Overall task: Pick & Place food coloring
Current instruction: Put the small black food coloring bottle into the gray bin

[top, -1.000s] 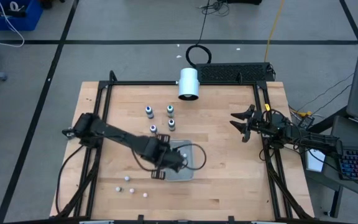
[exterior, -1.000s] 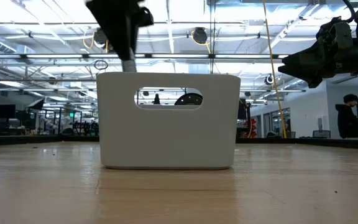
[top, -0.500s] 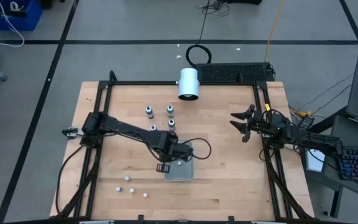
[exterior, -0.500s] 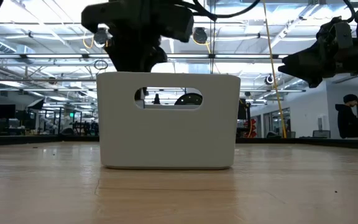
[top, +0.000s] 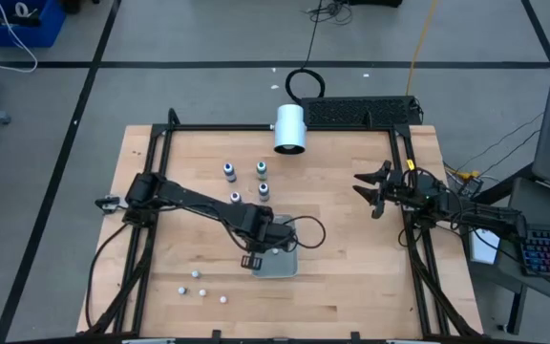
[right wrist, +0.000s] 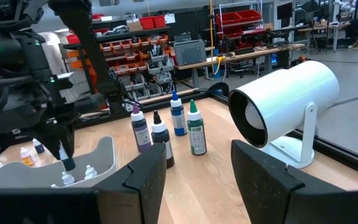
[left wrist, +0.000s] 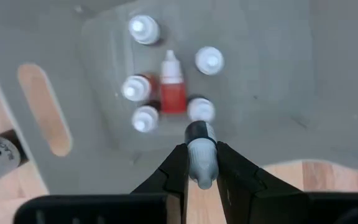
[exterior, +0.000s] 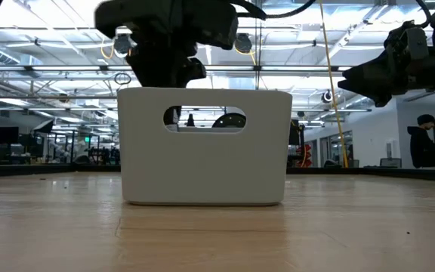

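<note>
Left gripper [left wrist: 201,163] hangs over the white bin [top: 277,260], its fingers clamped on one small bottle [left wrist: 201,158] of food coloring.

Inside the bin six bottles are already packed close together: five upright with pale caps and a red bottle [left wrist: 173,84] lying among them. Four more bottles [top: 246,182] stand on the table just beyond the bin, toward the white cylinder [top: 289,128]. The held bottle sits almost directly above the cluster, so, judging from this, a release from this height could land it on the caps below, knock the upright ones over, or bounce it toward the bin wall and its handle slot [left wrist: 43,107]. A tilted drop could also catch the near rim. Right gripper [top: 371,191] waits with its fingers apart at the table's right edge, well clear of the bin.
</note>
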Controlling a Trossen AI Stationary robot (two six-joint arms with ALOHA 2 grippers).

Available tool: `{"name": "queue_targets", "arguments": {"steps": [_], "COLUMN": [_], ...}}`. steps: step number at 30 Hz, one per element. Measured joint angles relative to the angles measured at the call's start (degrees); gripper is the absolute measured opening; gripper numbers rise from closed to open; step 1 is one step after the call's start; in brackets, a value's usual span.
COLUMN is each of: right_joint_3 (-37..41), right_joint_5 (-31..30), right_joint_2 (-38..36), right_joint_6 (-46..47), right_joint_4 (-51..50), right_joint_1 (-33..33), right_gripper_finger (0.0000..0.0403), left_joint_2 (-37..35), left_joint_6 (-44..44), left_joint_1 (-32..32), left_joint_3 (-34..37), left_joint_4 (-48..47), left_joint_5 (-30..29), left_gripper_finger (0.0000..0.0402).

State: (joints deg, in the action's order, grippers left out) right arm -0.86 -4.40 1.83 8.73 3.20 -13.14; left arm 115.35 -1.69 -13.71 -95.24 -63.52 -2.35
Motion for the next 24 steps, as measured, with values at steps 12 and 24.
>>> {"name": "queue_targets", "arguments": {"steps": [12,24], "right_joint_3": [0.0,0.0], "right_joint_5": [0.0,0.0], "right_joint_2": [0.0,0.0], "right_joint_6": [0.0,0.0], "right_joint_4": [0.0,0.0], "right_joint_1": [0.0,0.0], "right_gripper_finger": [0.0169,0.0169], "left_joint_2": [-0.1,2.4], "left_joint_6": [-3.2,-2.0], "left_joint_1": [-1.8,-2.9], "left_joint_3": [-0.7,-0.6], "left_joint_4": [-3.5,4.5], "left_joint_5": [0.4,6.4], "left_gripper_finger": [0.006,0.006]}}
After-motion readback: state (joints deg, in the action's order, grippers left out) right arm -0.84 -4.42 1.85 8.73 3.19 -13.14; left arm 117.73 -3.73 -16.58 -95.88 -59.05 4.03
